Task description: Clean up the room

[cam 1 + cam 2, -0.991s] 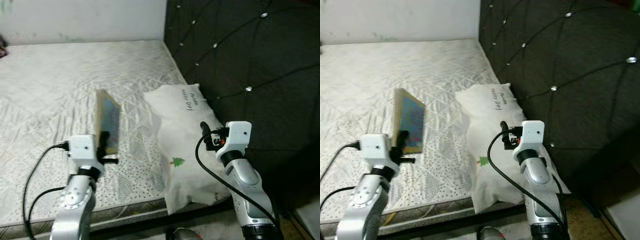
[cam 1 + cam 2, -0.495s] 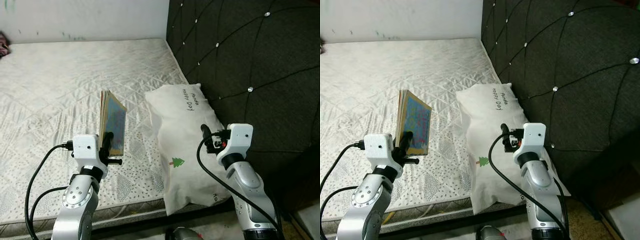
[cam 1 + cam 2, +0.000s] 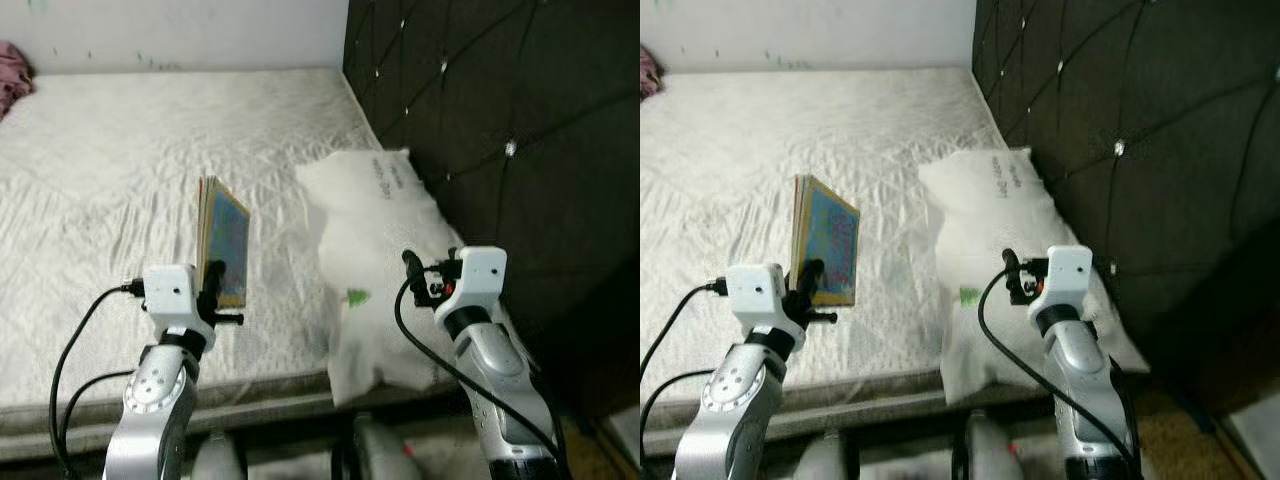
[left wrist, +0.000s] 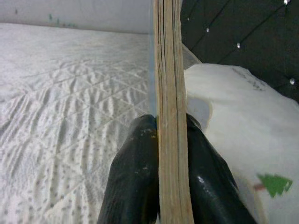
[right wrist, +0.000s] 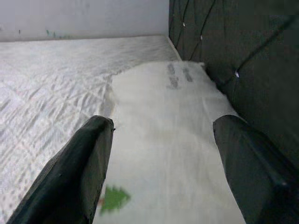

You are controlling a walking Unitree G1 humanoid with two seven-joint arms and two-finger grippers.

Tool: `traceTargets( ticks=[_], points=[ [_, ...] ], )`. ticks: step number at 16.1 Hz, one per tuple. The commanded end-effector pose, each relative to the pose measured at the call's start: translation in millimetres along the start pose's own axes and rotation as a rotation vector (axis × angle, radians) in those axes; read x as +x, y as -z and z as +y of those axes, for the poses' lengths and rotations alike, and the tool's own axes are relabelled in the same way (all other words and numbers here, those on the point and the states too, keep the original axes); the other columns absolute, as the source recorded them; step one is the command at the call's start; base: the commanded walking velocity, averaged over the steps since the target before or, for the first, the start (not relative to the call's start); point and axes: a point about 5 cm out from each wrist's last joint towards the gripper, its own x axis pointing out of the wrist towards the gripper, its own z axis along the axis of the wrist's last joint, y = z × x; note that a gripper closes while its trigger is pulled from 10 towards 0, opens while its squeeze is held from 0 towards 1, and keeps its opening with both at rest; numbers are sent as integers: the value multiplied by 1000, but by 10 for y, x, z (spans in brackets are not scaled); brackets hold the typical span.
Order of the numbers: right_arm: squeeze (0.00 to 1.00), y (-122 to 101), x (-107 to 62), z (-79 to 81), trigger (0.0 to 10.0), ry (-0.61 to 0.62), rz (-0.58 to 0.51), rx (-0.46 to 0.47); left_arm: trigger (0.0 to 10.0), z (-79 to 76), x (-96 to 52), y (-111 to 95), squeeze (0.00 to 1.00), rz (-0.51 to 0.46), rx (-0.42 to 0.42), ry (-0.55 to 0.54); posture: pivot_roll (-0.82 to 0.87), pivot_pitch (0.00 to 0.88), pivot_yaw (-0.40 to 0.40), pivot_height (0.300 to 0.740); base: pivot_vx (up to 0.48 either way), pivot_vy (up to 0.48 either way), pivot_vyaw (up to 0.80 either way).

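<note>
While my left tool [image 4: 170, 140] pinches the book [image 3: 224, 240] upright above the bed [image 3: 100, 180], clear of the mattress, tidying is only begun: book unplaced. Right tool [image 5: 163, 158] spread, empty, over the pillow [image 3: 375, 230] by the headboard [image 3: 520, 100].

The left gripper [image 4: 170, 140] is at the lower left of the head views, jaws clamping a thin book [image 3: 225, 240] upright. The right gripper [image 5: 163, 163] is at the lower right, jaws spread wide.
</note>
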Motion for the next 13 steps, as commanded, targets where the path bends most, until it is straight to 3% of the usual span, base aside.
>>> traceTargets(
  ticks=[1,13],
  points=[
    [0,-32,-9,-28,10000,4,-8,0,10000,6,22,-109,0,-47,-3,-7,-9,69,-18,639,0,0,0],
    [0,-38,22,-2,10000,-36,2,-20,10000,102,75,-131,0,-53,-112,-58,-5,71,-42,639,23,0,0]
  ],
)
